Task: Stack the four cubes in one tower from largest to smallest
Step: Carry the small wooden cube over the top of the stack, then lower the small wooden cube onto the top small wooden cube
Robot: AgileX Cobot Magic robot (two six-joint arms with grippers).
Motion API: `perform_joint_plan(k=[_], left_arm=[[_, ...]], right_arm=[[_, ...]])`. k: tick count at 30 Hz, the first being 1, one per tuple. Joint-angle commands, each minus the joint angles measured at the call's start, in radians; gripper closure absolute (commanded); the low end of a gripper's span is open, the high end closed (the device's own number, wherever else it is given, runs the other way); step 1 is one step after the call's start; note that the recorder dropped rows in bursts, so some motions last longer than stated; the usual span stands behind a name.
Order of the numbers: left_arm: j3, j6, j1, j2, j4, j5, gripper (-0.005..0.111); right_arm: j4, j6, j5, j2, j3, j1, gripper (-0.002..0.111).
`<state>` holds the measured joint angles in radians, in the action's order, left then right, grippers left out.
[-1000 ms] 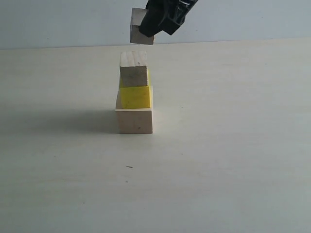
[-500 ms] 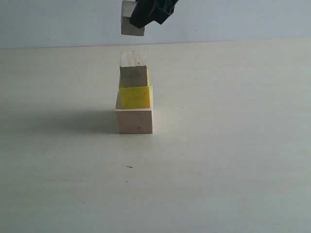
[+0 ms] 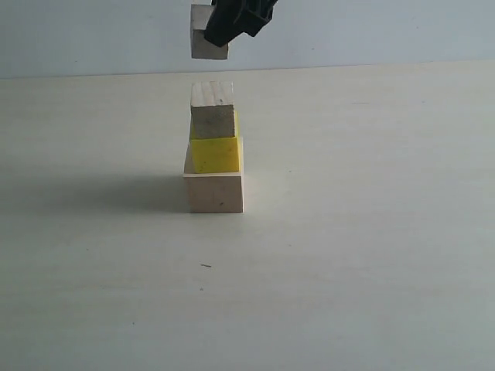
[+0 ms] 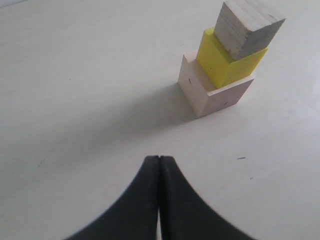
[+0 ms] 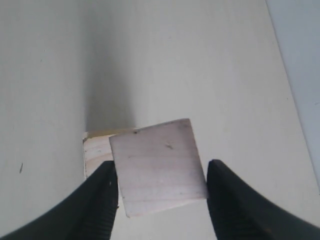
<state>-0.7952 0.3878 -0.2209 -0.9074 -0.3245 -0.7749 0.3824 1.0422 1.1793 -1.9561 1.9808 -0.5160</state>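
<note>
1. Table (image 3: 371, 232): pale and plain; in the exterior view the tower stands just to 9 o'clock of the middle, its shadow falling toward 9 o'clock.
2. Right gripper (image 5: 161, 170): black, up at 12 o'clock in the exterior view, above the tower; its jaws stand part-way apart, one on each side of the small cube, clamping it.
3. Left gripper (image 4: 159, 159): jaws pressed together, nothing between them; it hangs over bare table, well apart from the tower, which its wrist view shows ahead.
4. Big cube (image 3: 215, 193): pale wood, flat on the table, base of the tower.
5. Yellow cube (image 3: 215, 154): bright, resting on the big cube; the big cube's rim shows at its 3 and 9 o'clock sides.
6. Wood cube (image 3: 213, 112): bare, grain on its top face, sitting on the yellow cube; it is the tower's top.
7. Small cube (image 3: 201, 42): held in the air at 12 o'clock of the wood cube, clear of it with a gap between; slightly turned against the tower; the right wrist view shows a small dark mark on its face and a corner of the tower behind it.
8. Speck (image 3: 206, 266): a tiny dark mark on the table at 6 o'clock of the tower, apart from it.
</note>
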Motion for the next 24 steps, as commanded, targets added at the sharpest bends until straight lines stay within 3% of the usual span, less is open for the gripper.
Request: perform_joint_plan(k=[1,24], left_arm=[[-0.001,0.001,0.002,0.006,-0.007,0.003,0.107],[-0.001,0.001,0.002,0.006,-0.007,0.003,0.107]], right_arm=[[-0.006,-0.001,0.001,0.000,0.012,0.007,0.108],[0.007,-0.022,0.042,-0.052,0.012,0.004,0.108]])
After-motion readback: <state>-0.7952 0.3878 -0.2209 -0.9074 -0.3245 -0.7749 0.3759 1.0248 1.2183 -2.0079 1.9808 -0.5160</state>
